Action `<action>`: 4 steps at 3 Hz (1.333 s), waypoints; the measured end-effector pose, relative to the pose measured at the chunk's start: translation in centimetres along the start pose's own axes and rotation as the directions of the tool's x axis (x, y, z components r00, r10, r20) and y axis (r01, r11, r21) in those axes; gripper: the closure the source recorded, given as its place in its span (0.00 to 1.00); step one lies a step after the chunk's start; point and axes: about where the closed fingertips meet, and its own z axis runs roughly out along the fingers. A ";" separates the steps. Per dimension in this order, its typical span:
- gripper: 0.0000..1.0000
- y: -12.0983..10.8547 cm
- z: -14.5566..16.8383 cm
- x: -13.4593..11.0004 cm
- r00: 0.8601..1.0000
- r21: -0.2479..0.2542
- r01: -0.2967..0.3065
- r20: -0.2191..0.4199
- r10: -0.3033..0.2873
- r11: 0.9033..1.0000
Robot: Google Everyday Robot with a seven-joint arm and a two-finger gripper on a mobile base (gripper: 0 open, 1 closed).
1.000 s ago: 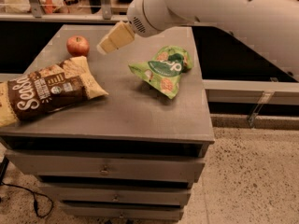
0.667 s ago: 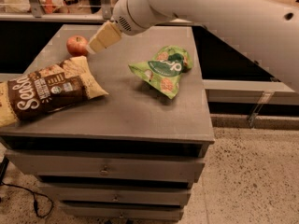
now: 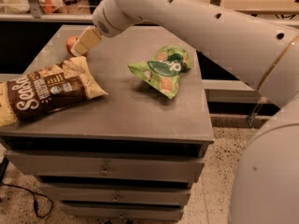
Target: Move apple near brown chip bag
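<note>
The gripper (image 3: 79, 48) has been carried left to the apple (image 3: 70, 42); its opening cannot be told; approach is judged underway; a grasp is needed before the brown chip bag (image 3: 46, 90).

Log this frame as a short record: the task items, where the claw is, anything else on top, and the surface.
apple: far left of the top, just beyond the brown chip bag's upper end
brown chip bag: lying flat along the left side
claw: at the apple, overlapping its right side in this view
green bag: crumpled, centre-right, apart from the others
surface: grey cabinet top, drawers below
</note>
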 end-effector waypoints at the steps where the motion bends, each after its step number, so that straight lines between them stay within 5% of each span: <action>1: 0.00 -0.1 0.3 0.1 1.000 -0.002 -0.001 0.000 0.001 1.000; 4: 0.00 -1.3 5.0 -1.9 0.996 -0.085 -0.009 -0.094 0.000 0.996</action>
